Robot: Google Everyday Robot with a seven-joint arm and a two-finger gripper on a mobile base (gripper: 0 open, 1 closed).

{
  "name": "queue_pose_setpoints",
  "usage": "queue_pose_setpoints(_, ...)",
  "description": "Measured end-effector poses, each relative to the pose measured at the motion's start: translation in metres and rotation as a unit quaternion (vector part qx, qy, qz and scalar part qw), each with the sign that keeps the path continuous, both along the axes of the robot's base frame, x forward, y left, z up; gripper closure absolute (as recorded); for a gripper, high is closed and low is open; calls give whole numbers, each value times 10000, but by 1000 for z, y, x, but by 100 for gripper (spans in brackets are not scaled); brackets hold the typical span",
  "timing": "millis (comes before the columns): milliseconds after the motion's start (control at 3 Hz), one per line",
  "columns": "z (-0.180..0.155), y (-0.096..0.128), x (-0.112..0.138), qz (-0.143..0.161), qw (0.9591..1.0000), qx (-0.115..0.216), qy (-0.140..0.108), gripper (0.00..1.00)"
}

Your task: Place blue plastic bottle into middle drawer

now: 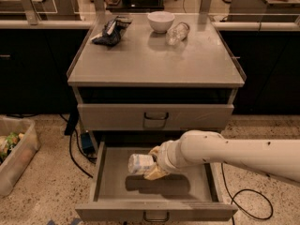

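Note:
The middle drawer point(112, 191) is pulled open below the cabinet's shut upper drawer point(155, 116). Its grey floor is bare. My gripper point(151, 164) reaches in from the right on a white arm and hovers over the drawer's middle. It is shut on the blue plastic bottle point(139, 163), which lies sideways in the fingers, a little above the drawer floor, with its shadow below it.
On the cabinet top point(154, 60) lie a bare clear bottle point(177, 33), a white bowl point(161, 20) and a dark chip bag point(110, 31). A plastic bin point(14, 153) stands on the floor at left. Cables point(77, 149) run beside the cabinet.

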State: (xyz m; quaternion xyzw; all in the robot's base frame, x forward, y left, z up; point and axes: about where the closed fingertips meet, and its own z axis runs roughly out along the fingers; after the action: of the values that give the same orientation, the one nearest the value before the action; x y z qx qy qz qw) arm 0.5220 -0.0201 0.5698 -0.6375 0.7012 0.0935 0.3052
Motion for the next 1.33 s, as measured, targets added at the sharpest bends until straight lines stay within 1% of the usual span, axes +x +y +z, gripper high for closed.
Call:
queue_pose_setpoints(333,-22,-8,6,-126,9998,23,178,100)
queue_pose_setpoints(667,-57,-25,14,-300,9986,-341,277,100)
queue_pose_setpoints(1000,-66,-29,27,-361,9971,-578,338,100)
queue_pose_setpoints(1333,-66,-29,27,-361,9971,-577,338,100)
